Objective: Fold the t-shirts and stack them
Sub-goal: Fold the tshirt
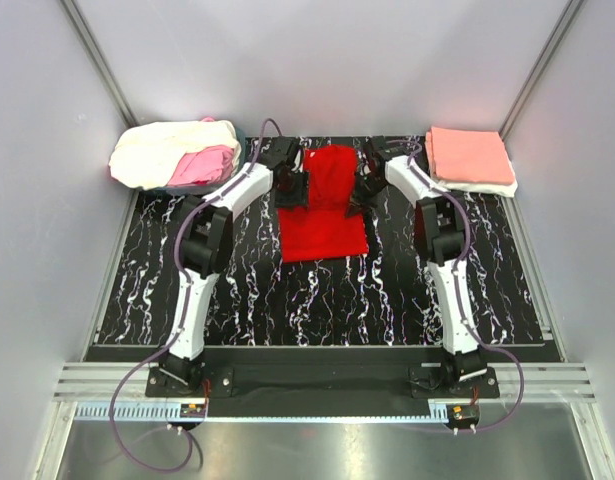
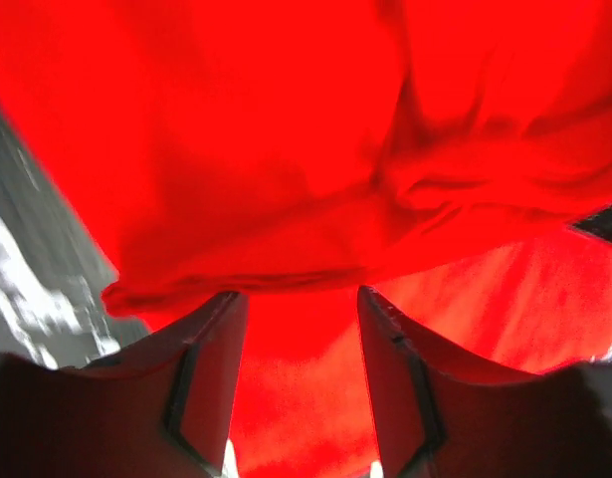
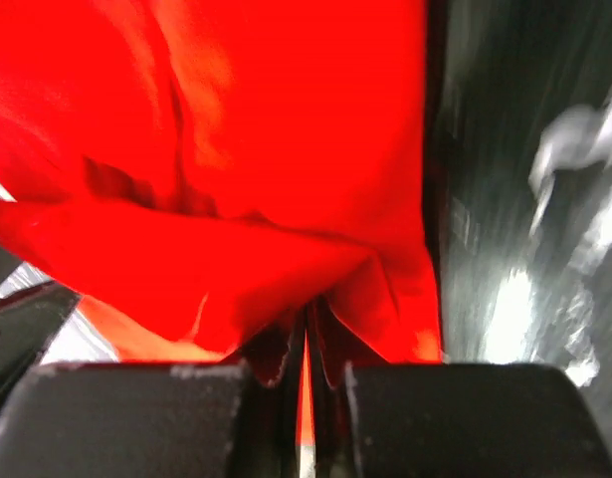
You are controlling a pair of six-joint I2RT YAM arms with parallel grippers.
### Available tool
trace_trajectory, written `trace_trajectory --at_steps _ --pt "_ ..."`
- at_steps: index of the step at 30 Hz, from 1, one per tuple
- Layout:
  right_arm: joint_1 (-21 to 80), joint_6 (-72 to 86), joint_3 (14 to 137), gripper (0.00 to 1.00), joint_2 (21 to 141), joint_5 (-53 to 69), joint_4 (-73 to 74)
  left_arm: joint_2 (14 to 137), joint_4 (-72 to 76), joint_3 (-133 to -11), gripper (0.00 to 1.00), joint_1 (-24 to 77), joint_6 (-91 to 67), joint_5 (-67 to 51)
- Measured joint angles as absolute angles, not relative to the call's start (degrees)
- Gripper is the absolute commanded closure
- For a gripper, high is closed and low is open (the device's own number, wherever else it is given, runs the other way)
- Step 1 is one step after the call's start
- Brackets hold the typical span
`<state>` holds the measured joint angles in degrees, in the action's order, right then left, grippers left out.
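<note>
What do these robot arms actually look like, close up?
The left arm and right arm are slim white tubes joined by chunky black joints, each on a black base. A purplish cable loops from each base up the arm. The left end effector and right end effector are black, each with two blocky fingers.

Red t-shirt (image 2: 286, 149) spills past the top edge of the left wrist view; marbled table (image 3: 524, 199) blurs in the right.
</note>
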<state>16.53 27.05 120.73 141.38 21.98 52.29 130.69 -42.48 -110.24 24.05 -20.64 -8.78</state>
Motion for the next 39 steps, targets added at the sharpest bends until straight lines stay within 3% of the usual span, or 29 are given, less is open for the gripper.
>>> trace_trajectory --at_steps 3,6,9,12,15,20,28,39 --pt "15.11 27.44 132.73 0.93 147.15 21.56 54.17 137.91 -46.24 -124.14 0.42 22.81 -19.38 -7.92" --pt "12.25 27.66 140.49 0.86 150.15 20.93 55.20 139.83 -47.77 -130.04 0.36 21.19 -18.74 -7.22" --pt "9.65 27.97 134.56 0.71 145.49 20.18 53.04 134.74 -46.61 -124.16 0.34 19.94 -18.61 -6.42" --pt "8.56 28.73 120.20 0.68 136.03 20.43 49.93 125.93 -45.69 -113.80 0.35 19.75 -19.20 -6.02" --pt "9.30 29.45 104.88 0.74 125.14 22.61 44.25 116.49 -42.81 -103.92 0.38 21.23 -20.21 -6.00" --pt "12.99 30.44 90.56 0.82 115.66 27.70 37.58 103.31 -34.04 -86.59 0.46 26.26 -24.45 -9.37" --pt "15.68 30.20 82.98 0.89 117.56 32.16 32.16 101.67 -22.61 -66.22 0.50 28.99 -31.66 -14.96" --pt "12.95 28.93 77.03 0.93 120.16 34.59 26.28 103.63 -15.66 -60.36 0.57 28.73 -33.10 -15.81"
